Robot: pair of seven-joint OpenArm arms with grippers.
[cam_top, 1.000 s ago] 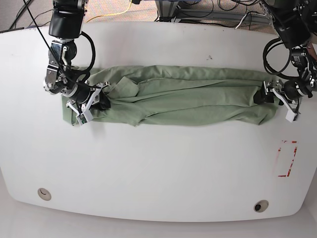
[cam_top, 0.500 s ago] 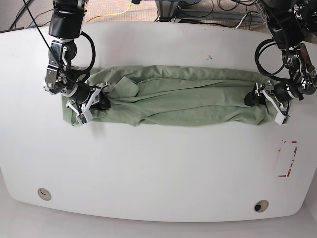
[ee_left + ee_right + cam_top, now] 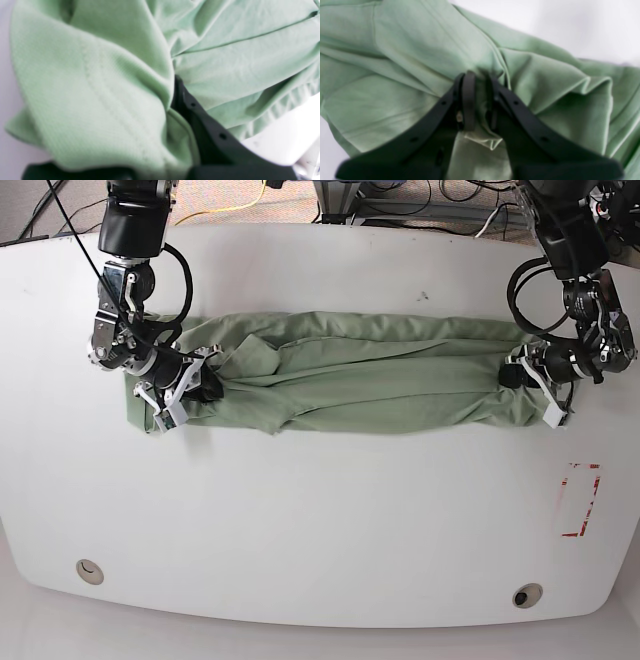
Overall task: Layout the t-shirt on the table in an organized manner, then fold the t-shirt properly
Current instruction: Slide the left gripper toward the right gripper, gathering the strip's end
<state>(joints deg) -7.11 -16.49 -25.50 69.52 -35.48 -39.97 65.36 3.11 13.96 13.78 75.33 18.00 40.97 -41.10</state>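
Note:
The sage-green t-shirt [image 3: 370, 375] lies as a long, wrinkled band across the far half of the white table [image 3: 320, 510]. My right gripper [image 3: 198, 386] is at the band's left end. In the right wrist view, this gripper [image 3: 480, 82] is shut on a pinched fold of t-shirt [image 3: 395, 62]. My left gripper [image 3: 515, 377] is at the band's right end. In the left wrist view one black finger [image 3: 200, 125] presses into bunched t-shirt [image 3: 100, 87]. The other finger is hidden under the cloth.
A red tape rectangle [image 3: 578, 500] marks the table near its right edge. Two round cable holes [image 3: 90, 570] [image 3: 526, 595] sit near the front edge. Cables hang behind the far edge.
My left gripper has moved left onto the t-shirt's right end and closed there, bunching the cloth. The right arm has stayed put.

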